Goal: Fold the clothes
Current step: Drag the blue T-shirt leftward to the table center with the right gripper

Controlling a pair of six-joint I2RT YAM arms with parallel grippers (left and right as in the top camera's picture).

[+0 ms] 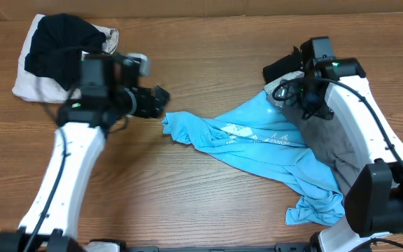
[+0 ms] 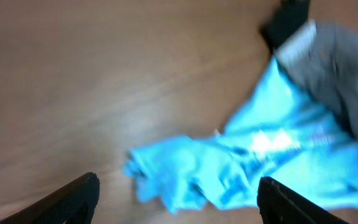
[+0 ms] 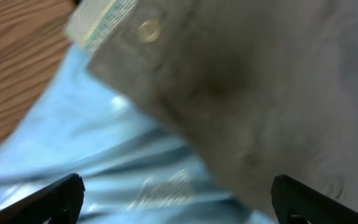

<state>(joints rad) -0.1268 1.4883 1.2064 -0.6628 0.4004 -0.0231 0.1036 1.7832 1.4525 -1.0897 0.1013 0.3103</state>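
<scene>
My left fingers (image 2: 73,200) stand wide apart with nothing between them, over the bare surface (image 1: 208,63) just beside the bunched left tip (image 1: 177,129) of the sky-blue T-shirt (image 1: 257,143). My right fingers (image 3: 48,200) are spread just as wide and grasp nothing; they hang over the spot where the grey garment (image 3: 260,93) lies across the shirt's upper right edge. The shirt itself is a twisted, crumpled band running from the middle of the surface down to a heap (image 1: 317,206) near the front edge, beside my right arm's base. That overlap is my chief worry. If I close my right fingers where they are, I judge I would pinch grey cloth together with the blue, or grey cloth alone, and any pull would drag the wrong garment along and rumple both. On the left the danger is the wad: the tip is several layers rolled together, so a pinch there could take a clump rather than one hem, and lifting it would leave the shirt twisted instead of spread flat. A hard pull between the two ends could also tug the lower heap against the arm base or off the front edge. Both wrist views are blurred, so I cannot tell how high either pair of fingers is above the cloth, and a misjudged descent could press into the surface or miss the fabric. The black garment on the pale pile (image 1: 61,49) lies well apart at the far left.
</scene>
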